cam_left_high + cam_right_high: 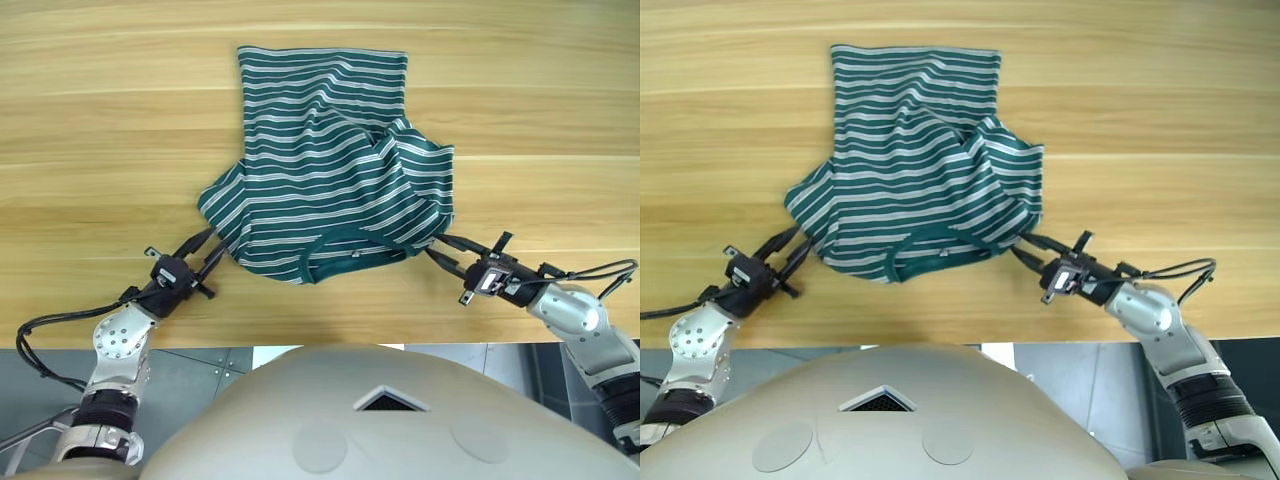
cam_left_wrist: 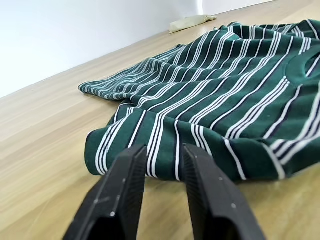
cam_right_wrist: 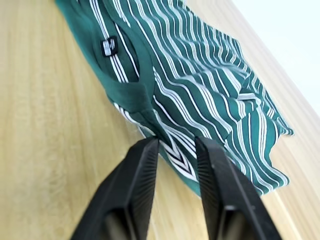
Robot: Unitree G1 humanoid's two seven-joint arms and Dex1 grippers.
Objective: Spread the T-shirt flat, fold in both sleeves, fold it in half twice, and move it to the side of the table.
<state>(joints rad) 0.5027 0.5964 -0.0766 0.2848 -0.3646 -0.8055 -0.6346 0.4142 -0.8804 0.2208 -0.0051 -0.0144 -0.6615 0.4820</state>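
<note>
Flanking T-shirt (image 1: 330, 170): left hand (image 1: 214, 244), right hand (image 1: 437, 246)

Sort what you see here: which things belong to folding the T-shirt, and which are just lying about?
In the job: T-shirt, table, left gripper, right gripper.
Lying about: beige bundle far off, too small to identify.

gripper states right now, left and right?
Left gripper: open, tips at the T-shirt edge.
Right gripper: open, T-shirt fabric between the fingers, not clamped.
</note>
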